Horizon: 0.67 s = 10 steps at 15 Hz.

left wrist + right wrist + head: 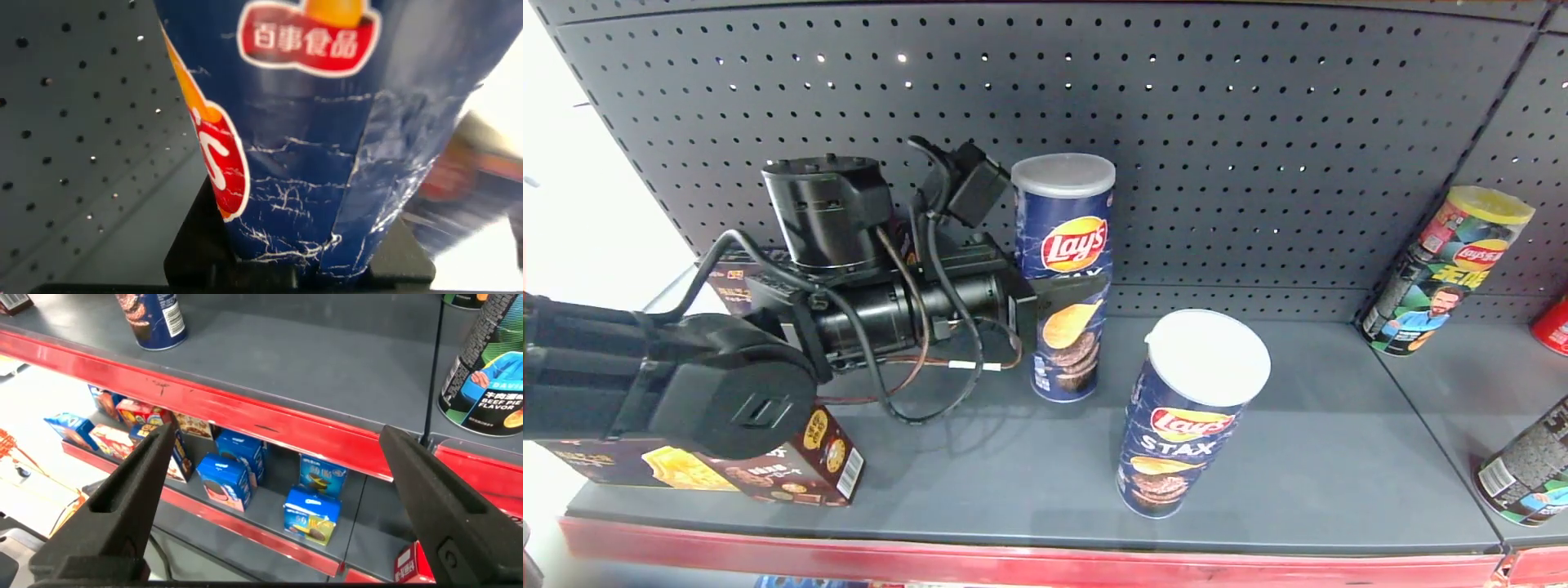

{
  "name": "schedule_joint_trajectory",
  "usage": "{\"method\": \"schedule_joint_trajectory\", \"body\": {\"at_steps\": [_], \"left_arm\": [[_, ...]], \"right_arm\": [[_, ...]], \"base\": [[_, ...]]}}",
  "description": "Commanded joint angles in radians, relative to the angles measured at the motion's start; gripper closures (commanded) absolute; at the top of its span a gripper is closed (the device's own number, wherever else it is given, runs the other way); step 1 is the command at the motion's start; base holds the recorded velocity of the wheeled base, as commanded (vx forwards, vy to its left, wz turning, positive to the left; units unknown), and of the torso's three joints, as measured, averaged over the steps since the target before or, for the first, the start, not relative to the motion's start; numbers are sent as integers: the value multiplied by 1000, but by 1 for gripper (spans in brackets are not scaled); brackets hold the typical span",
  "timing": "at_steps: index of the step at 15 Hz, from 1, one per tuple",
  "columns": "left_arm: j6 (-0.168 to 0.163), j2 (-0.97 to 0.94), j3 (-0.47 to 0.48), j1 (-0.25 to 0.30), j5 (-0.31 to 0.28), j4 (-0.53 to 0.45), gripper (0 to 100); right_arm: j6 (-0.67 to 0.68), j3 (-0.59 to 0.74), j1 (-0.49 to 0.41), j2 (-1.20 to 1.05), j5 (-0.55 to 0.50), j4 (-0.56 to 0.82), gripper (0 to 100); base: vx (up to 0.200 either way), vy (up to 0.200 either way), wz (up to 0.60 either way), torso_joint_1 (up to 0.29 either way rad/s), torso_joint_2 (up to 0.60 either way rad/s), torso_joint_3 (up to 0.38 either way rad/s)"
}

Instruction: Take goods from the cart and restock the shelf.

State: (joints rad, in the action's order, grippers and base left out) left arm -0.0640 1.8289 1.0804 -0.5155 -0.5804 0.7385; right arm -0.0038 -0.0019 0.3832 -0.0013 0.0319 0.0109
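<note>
Nearest, the right hand (278, 498) hangs in front of the shelf's (1323, 457) red front lip with its fingers spread wide apart and nothing between them. Beyond it is a lower shelf (245, 527) with small blue boxes (233, 469).

On the grey shelf, a brown box (809, 465) lies at the near left corner, partly under the left arm. A near blue can (1188, 416) with a white lid stands right of centre, close to the front and apart from everything else. At the right edge, a dark-and-green can (1523, 478) sits near the front of the adjoining section.

Farther back, the left hand (1063, 296) comes in from the left and is clamped on the far blue can (1066, 245) around its middle. This can is upright, its base above the shelf surface, still short of the pegboard (1258, 147). At the far right, a yellow-lidded can (1450, 273) sits against the pegboard.
</note>
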Motion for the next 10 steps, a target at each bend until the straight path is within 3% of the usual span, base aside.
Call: {"method": "schedule_joint_trajectory", "body": {"at_steps": [1, 4, 10], "left_arm": [[0, 125, 93, 17, -1, 2, 100], [-5, 228, 219, 23, 1, 10, 100], [-34, 372, 372, 22, -1, 27, 100]], "right_arm": [[-1, -1, 0, 1, 0, 0, 0], [-1, 0, 0, 1, 0, 0, 0], [-1, 0, 0, 1, 0, 0, 0]], "base": [[0, 0, 0, 0, 0, 0], [0, 0, 0, 0, 0, 0], [0, 0, 0, 0, 0, 0]]}}
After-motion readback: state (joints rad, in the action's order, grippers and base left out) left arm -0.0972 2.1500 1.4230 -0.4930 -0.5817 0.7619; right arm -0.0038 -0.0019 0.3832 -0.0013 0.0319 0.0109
